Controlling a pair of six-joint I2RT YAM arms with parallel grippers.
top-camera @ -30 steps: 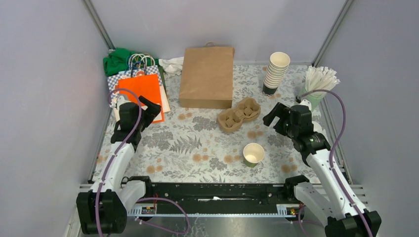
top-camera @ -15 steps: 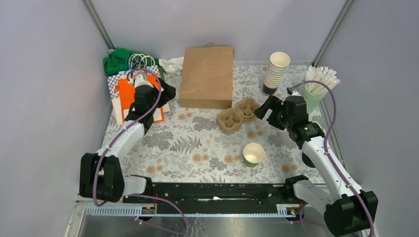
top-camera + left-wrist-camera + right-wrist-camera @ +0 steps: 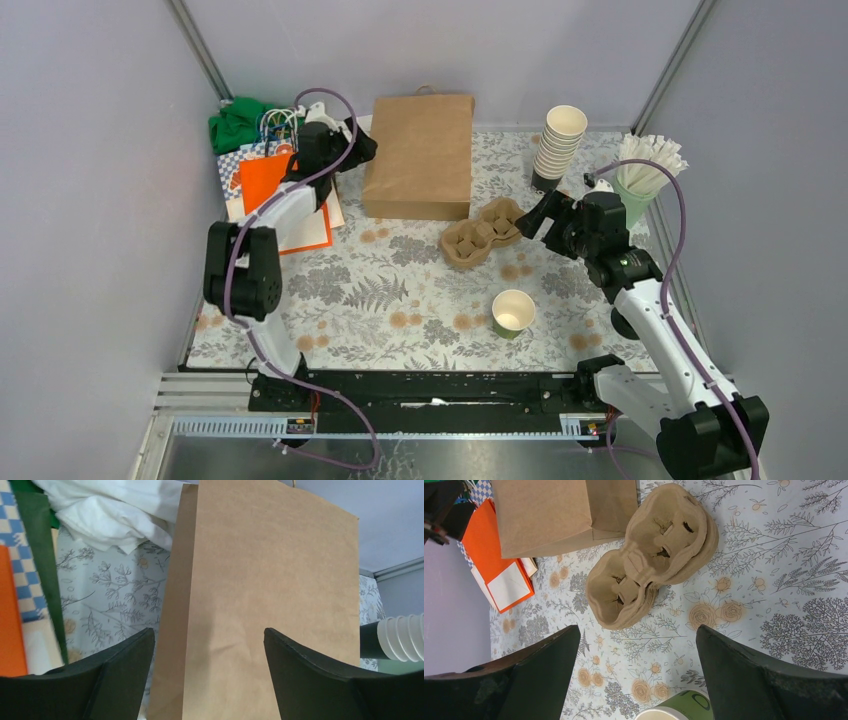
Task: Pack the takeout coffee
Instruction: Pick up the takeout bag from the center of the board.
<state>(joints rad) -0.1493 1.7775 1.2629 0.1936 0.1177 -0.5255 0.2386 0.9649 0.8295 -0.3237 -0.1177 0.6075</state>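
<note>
A brown paper bag (image 3: 418, 155) sits near pulp cup carriers (image 3: 485, 232) (stacked).

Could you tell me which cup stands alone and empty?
The dark-green paper cup at the front; the cream cups are stacked, the pale-green cup holds white sticks.

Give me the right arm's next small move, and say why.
Probably lower the open right hand onto the brown moulded-pulp cup carrier and close on one edge. The carrier lies directly ahead of that hand in the wrist view, nothing is held, and the green paper cup stands lidless nearby.
</note>
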